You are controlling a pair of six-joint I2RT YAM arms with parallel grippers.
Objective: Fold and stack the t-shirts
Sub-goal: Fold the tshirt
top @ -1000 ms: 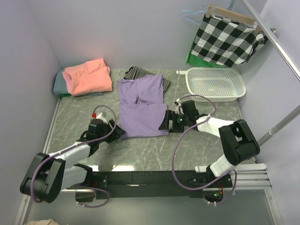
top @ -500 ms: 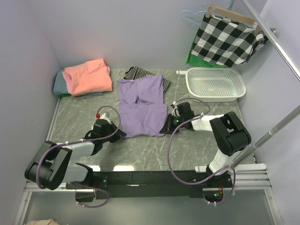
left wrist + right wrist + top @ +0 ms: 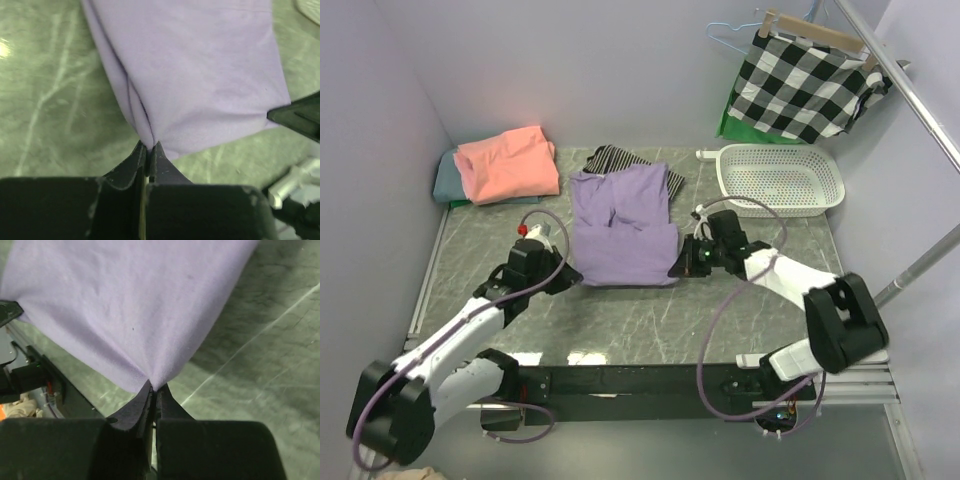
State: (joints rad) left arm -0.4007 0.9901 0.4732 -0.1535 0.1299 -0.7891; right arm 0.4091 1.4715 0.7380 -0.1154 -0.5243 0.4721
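Observation:
The lavender-purple t-shirt (image 3: 623, 225) lies in the middle of the table, its near hem raised off the surface. My left gripper (image 3: 570, 272) is shut on the near left corner of that shirt (image 3: 200, 75); the cloth bunches into the closed fingertips (image 3: 142, 157). My right gripper (image 3: 677, 266) is shut on the near right corner of the purple shirt (image 3: 125, 305). A salmon-pink t-shirt (image 3: 507, 163) lies folded at the back left on top of a grey-teal t-shirt (image 3: 445, 182).
A black-and-white striped cloth (image 3: 620, 157) pokes out behind the purple shirt. A white perforated basket (image 3: 780, 178) stands at the back right. A checked cloth on a wooden hanger (image 3: 807, 82) hangs from a rail (image 3: 910, 95) above the right side.
Both grippers have closed on the purple shirt's near corners and lifted them. The hem has moved away from the near edge, shortening the shirt's visible length.

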